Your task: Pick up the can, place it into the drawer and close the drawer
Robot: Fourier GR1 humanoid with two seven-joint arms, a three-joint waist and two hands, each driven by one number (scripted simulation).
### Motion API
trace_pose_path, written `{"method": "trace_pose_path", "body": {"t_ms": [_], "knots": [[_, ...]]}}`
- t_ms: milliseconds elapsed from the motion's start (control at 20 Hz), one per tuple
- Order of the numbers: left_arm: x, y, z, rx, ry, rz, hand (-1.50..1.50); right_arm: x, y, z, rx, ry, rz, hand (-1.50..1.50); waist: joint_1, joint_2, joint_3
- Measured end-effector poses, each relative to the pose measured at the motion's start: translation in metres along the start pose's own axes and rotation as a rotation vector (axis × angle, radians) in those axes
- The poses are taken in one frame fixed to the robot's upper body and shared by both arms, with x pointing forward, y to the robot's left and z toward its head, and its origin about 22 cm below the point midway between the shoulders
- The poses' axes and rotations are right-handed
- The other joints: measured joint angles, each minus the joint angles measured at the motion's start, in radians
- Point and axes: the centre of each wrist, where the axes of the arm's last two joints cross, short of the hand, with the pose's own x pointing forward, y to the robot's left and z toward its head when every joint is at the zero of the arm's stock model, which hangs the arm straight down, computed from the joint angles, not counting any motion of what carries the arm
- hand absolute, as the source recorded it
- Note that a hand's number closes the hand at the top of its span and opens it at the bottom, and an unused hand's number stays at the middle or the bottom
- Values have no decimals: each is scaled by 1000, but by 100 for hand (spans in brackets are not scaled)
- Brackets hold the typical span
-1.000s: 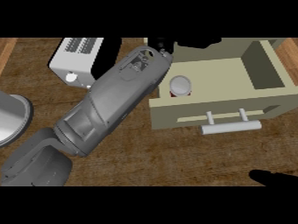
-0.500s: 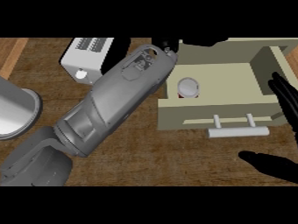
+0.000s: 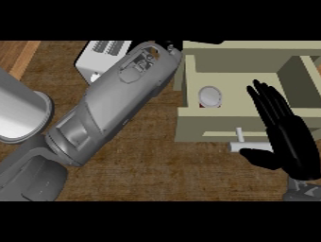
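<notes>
At the far left of the surface (image 3: 156, 170) a large grey cylinder (image 3: 10, 113) is standing, and a white toaster (image 3: 100, 59) is sitting beyond it near the top edge. Between them and the drawer (image 3: 254, 125) the left forearm (image 3: 107, 118) is stretching diagonally up toward the drawer's rear left corner; its robot hand is hidden past the wrist, so I cannot tell whether that hand is spread or curled. The can (image 3: 210, 96) is already lying inside the open drawer, its pale round end showing against the left part of the compartment. At the right, the right robot hand (image 3: 285, 132) is lying flat with its fingers straight and pressed together, pointing away from the robot, across the drawer's front wall and beside the white handle (image 3: 250, 146); it is pinching nothing.

The drawer is not yet closed. The main risk, as I judge it, is that the left arm is hanging over the drawer's corner and could be caught or could block travel when the front is pushed in. A push from the right robot hand landing off-centre, on the right end of the front panel, might also skew the drawer and jam it, or the flat fingers could slide over the wall into the compartment instead of driving it.
</notes>
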Motion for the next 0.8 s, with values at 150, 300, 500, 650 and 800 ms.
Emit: {"method": "trace_pose_path", "body": {"t_ms": [150,300,500,650,800], "knots": [[3,11,-3,9,1,-6,-150,-8,21,-10,-20,31,8,-150,14,-3,0],[0,25,-3,8,9,-7,-150,-16,34,-22,-34,42,24,-150,18,-8,-3],[2,42,-3,6,12,-12,-150,-24,49,-37,-70,53,62,-150,25,-17,-14],[11,58,-6,5,9,-11,-150,-34,55,-52,-81,55,97,-150,35,-18,-16],[14,71,-6,6,16,-12,-150,-41,62,-64,-89,61,138,-150,42,-21,-19]]}}
